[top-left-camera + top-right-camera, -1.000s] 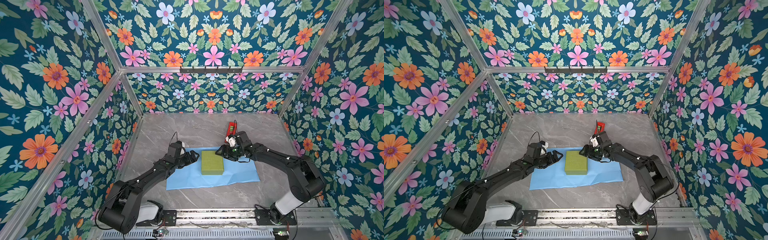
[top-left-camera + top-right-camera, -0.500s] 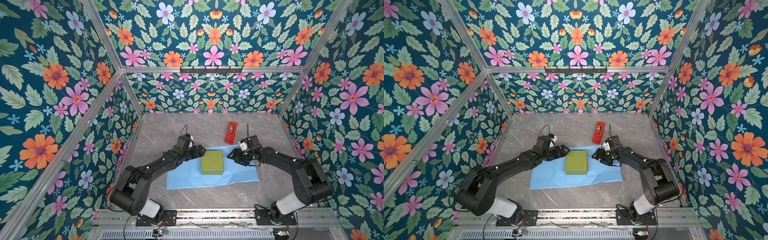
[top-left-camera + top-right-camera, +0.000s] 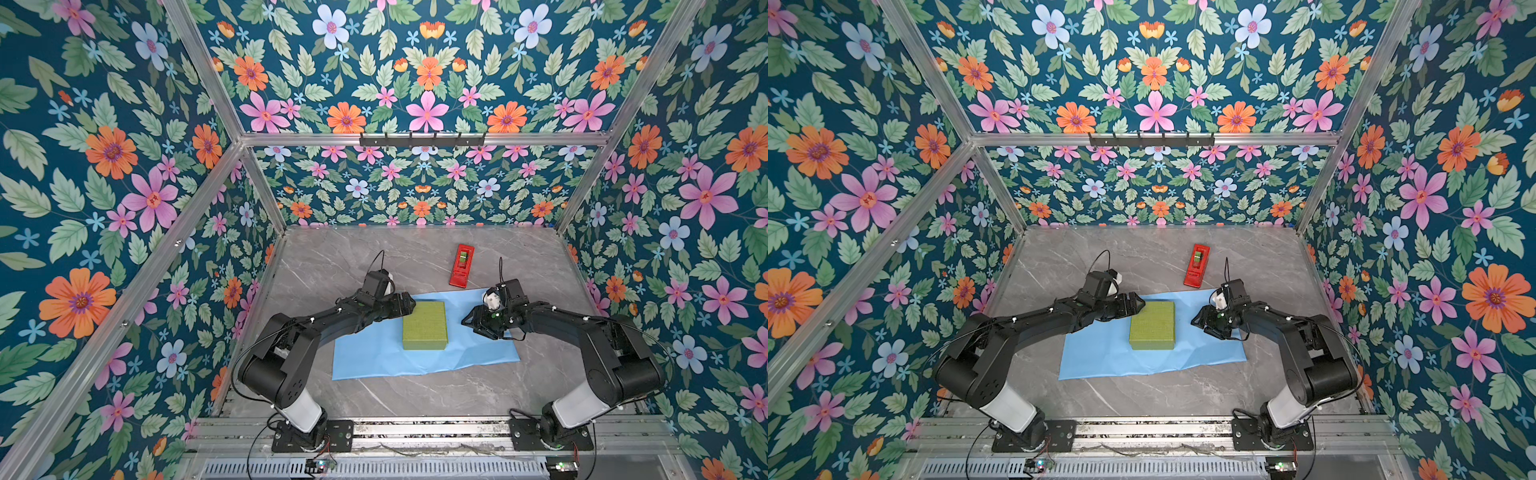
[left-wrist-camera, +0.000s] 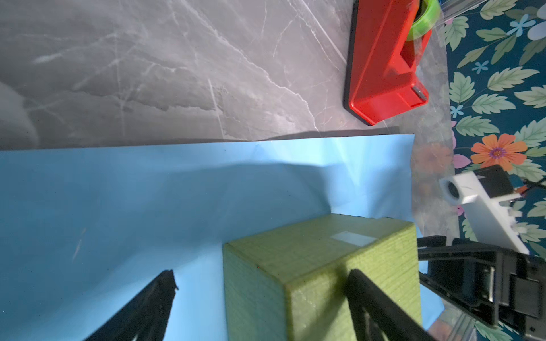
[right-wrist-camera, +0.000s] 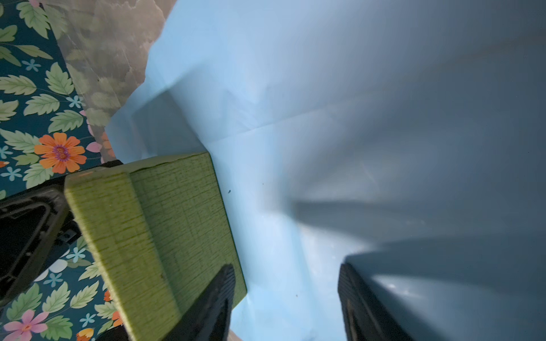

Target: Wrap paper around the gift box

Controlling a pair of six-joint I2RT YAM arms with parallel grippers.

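The left tool, wide open and empty, hovers at a corner of the gift box, which sits on the paper spread on the desk. The right tool, half open and holding nothing, faces the box from the opposite side.

The grey marble table bears the paper and, near it, a red tape dispenser.
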